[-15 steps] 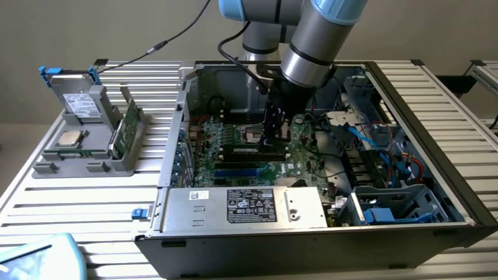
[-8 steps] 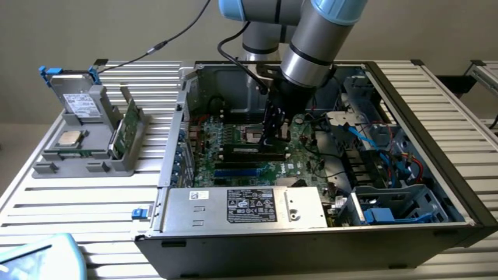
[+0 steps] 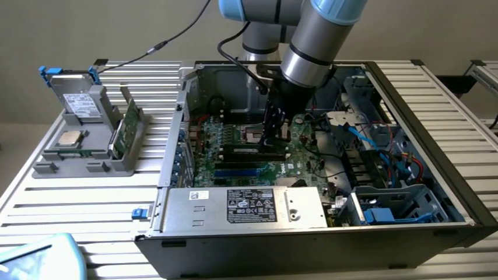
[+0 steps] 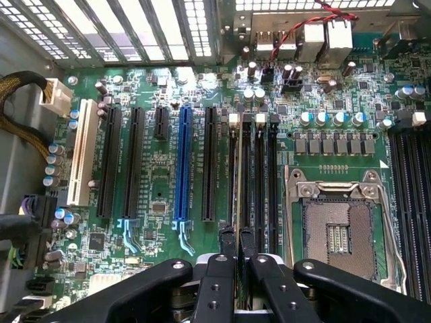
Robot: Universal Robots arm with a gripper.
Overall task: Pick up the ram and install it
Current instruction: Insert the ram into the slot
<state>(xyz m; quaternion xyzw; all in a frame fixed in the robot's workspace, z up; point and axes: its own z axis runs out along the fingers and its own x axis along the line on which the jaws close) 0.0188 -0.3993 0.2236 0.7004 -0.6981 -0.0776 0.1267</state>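
Observation:
In the wrist view the ram [image 4: 238,175] is seen edge-on as a thin pale-green strip. It runs in line with the black memory slots [image 4: 259,175] beside the open processor socket [image 4: 337,232]. My gripper [image 4: 237,237] is shut on the ram's near end, with a black fingertip [image 4: 227,237] pressed to each side. I cannot tell whether the stick is seated in its slot or just above it. In the exterior view the gripper [image 3: 274,137] reaches down at a slant into the open computer case [image 3: 435,146], over the middle of the motherboard [image 3: 233,157].
Long expansion slots, one of them blue [image 4: 182,168], lie beside the memory slots. The silver power supply [image 3: 241,207] fills the case's near side, with cables and a drive cage [image 3: 389,204] toward the exterior view's right. A grey fixture [image 3: 86,157] outside holds a green card [image 3: 125,131] and a processor [image 3: 69,138].

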